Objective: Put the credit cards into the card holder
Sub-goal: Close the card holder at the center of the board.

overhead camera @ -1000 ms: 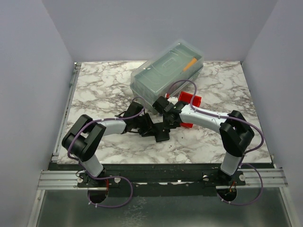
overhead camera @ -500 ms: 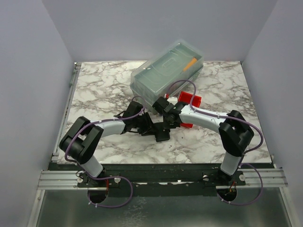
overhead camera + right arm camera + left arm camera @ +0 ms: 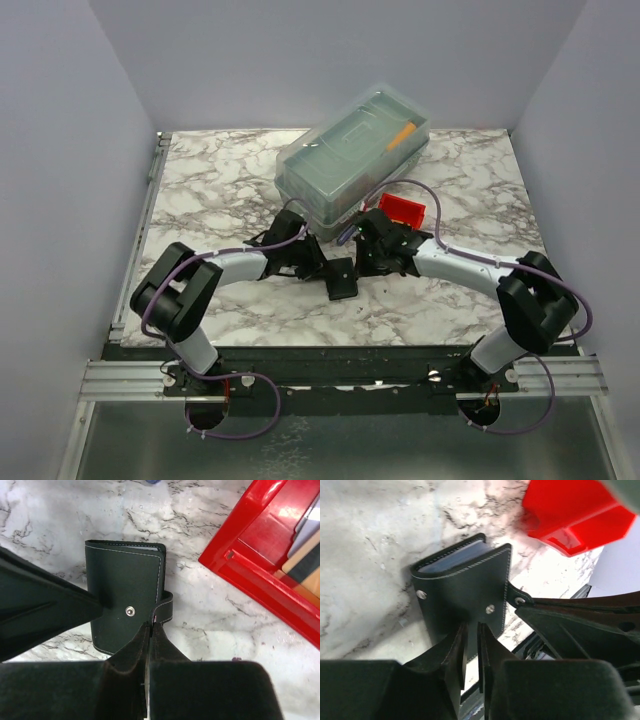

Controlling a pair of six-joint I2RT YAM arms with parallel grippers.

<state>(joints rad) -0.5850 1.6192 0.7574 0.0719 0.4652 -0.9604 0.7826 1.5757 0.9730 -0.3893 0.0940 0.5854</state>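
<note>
A: We open on the card holder (image 3: 125, 587): black, folded, lying on the marble worktop (image 3: 210, 200) just beside the red bin (image 3: 260, 565), on the bin's side toward the arm bases.

B: Its strap tab (image 3: 164, 607) sticks out toward the bin, and in the left wrist view we catch a bluish edge between the covers. Inside the bin we see credit cards (image 3: 302, 560), a tan one with a dark stripe among them.

A: The right gripper (image 3: 150, 627) has its fingers pressed fully together, tips right at that strap tab. We can't tell whether the tab is pinched.

B: The left gripper (image 3: 471, 632) sits at the holder's edge away from the bin, fingers narrowed to a slit at the cover's rim. Gripping or not, we can't tell.

A: Just behind the bin stands the clear lidded box (image 3: 352, 150).
</note>
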